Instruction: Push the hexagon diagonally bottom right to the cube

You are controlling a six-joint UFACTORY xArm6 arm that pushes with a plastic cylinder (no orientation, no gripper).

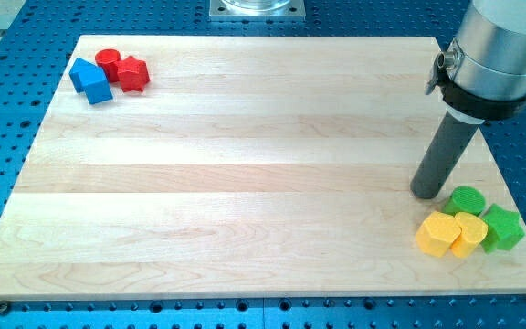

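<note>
My tip (pixel 427 194) rests on the board at the view's lower right, just left of a green round block (pixel 468 199) and above a yellow hexagon-like block (pixel 437 235). A second yellow block (pixel 471 233) touches that one on its right, and a green star (pixel 503 228) lies further right. At the view's top left sit a blue cube-like block (pixel 91 80), a red cylinder (pixel 108 62) and a red many-sided block (pixel 133 73), all close together. The tip touches no block that I can see.
The wooden board (pixel 263 164) lies on a blue perforated table. The arm's grey body (pixel 500 55) hangs over the board's upper right corner. A metal base plate (pixel 257 8) sits at the view's top centre.
</note>
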